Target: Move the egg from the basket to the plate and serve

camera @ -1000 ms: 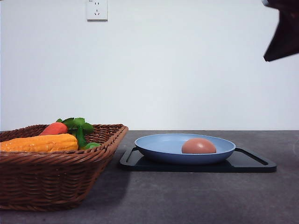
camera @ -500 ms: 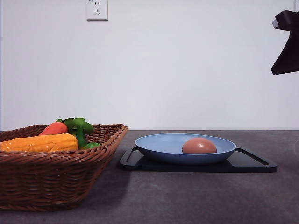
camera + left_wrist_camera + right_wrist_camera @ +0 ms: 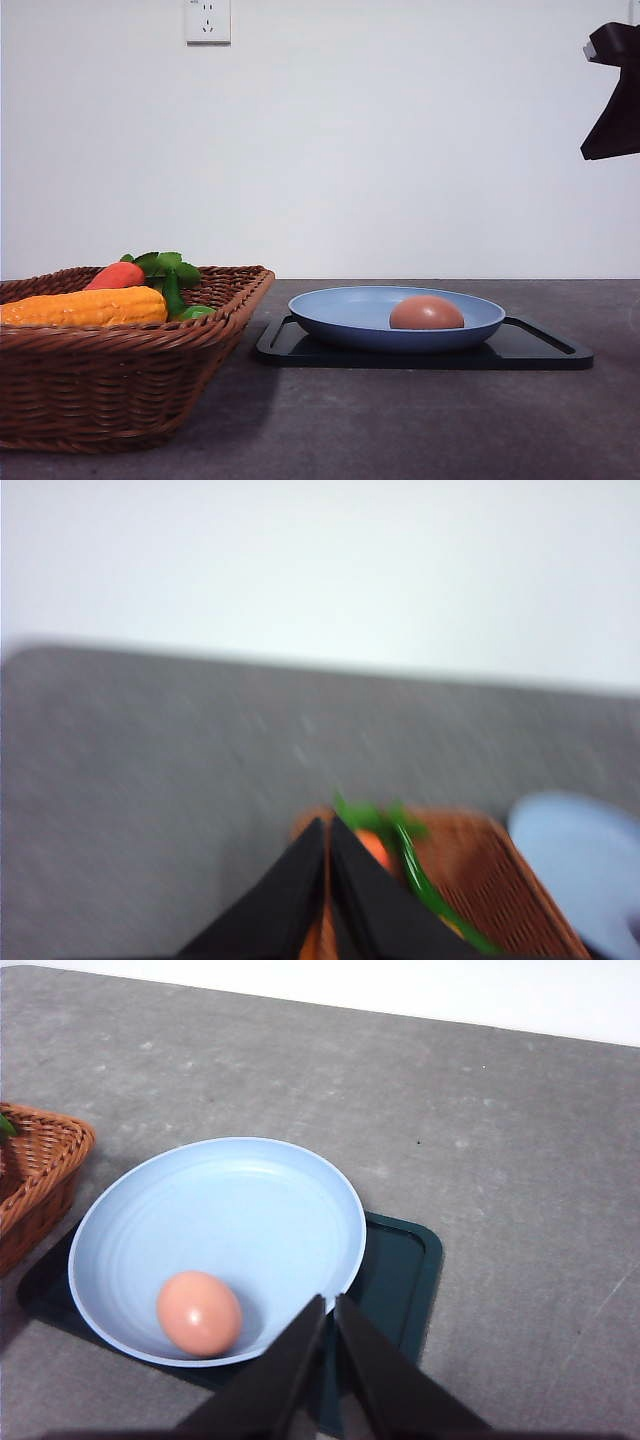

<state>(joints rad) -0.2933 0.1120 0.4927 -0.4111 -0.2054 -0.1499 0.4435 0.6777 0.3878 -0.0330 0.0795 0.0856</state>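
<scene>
With the egg (image 3: 426,313) resting in the plate (image 3: 330,312), the right gripper (image 3: 330,1312), fingers pressed together and empty, had stopped retreating, suggesting the transfer was done.

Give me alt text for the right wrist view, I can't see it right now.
A brown egg lies in a light blue plate that sits on a black tray on a grey table. The right pincer, fingertips together and holding nothing, hangs above the plate's rim; a wicker basket corner shows beside the tray.

Blurred closed left end effector (image 3: 328,842) above basket (image 3: 500,880), carrot (image 3: 376,848), plate (image 3: 585,865) edge.
</scene>
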